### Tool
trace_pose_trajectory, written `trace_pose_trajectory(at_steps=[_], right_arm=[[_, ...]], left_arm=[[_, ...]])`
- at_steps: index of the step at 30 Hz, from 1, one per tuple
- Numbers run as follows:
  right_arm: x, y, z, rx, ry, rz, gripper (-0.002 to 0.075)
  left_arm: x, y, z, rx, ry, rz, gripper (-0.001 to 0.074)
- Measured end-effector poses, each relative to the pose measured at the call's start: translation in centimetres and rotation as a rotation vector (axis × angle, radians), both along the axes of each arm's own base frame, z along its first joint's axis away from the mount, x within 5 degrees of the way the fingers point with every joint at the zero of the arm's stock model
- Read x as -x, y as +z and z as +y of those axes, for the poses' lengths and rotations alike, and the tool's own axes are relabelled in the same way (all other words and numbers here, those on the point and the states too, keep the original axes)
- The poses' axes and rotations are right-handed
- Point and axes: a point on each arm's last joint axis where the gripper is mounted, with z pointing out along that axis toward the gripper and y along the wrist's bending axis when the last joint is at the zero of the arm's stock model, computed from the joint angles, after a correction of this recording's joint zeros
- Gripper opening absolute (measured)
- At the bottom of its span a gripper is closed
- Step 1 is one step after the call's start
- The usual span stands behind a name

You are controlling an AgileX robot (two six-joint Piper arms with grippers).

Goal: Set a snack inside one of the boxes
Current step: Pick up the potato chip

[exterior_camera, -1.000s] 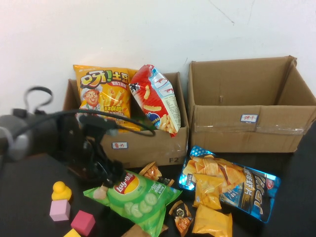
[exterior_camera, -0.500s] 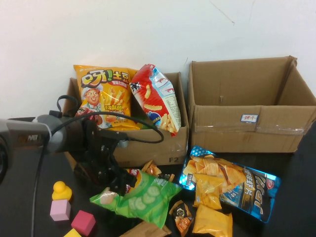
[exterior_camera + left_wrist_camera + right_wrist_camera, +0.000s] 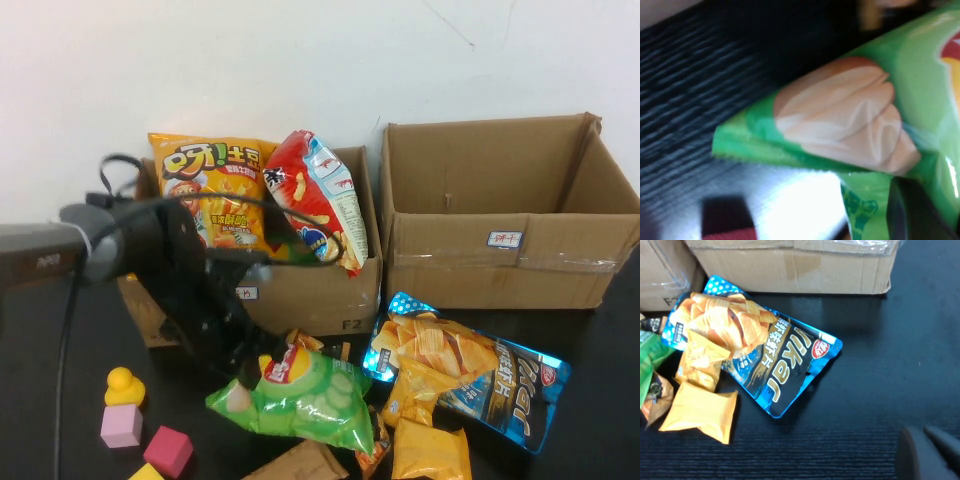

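My left gripper (image 3: 252, 370) is shut on the corner of a green Lay's chip bag (image 3: 300, 397) that still lies on the table, in front of the left cardboard box (image 3: 310, 292). In the left wrist view the green bag (image 3: 850, 115) fills the right part of the frame, with one dark finger (image 3: 910, 212) pressed on it. The left box holds a yellow fries bag (image 3: 210, 190) and a red snack bag (image 3: 315, 195). The right cardboard box (image 3: 500, 250) stands open. My right gripper (image 3: 932, 455) hovers over bare dark table, shut and empty; it is out of the high view.
A blue-and-black chip bag (image 3: 470, 370) and small orange packets (image 3: 430, 450) lie in front of the right box; the blue bag also shows in the right wrist view (image 3: 755, 355). A yellow duck (image 3: 124, 385) and pink blocks (image 3: 120, 425) sit front left.
My left gripper has closed on the green bag. The arm has swung forward in front of the left box.
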Motion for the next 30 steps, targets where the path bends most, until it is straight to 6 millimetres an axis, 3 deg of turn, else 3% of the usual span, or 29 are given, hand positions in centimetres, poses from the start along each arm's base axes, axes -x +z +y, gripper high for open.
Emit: trace_pose_trajectory(at_steps=[4, 9, 17, 26, 30], right_arm=[[0.0, 0.0, 0.0, -0.003, 0.0, 0.0, -0.0001], [0.0, 0.0, 0.0, -0.003, 0.0, 0.0, -0.0001], [0.0, 0.0, 0.0, -0.005, 0.0, 0.0, -0.0001], [0.0, 0.0, 0.0, -0.005, 0.0, 0.0, -0.0001], [0.0, 0.0, 0.0, -0.005, 0.0, 0.0, -0.0001]], left_arm=[[-0.1, 3.4, -0.3, 0.035, -0.055, -0.018, 0.0008], [-0.2, 5.9, -0.8, 0.078, -0.093, -0.026, 0.0004], [0.1, 7.8, -1.5, 0.174, -0.12, -0.016, 0.0001], [0.0, 8.6, -1.7, 0.197, -0.12, -0.031, 0.0001], [-0.4, 10.4, -2.1, 0.237, -0.115, -0.078, 0.0001]])
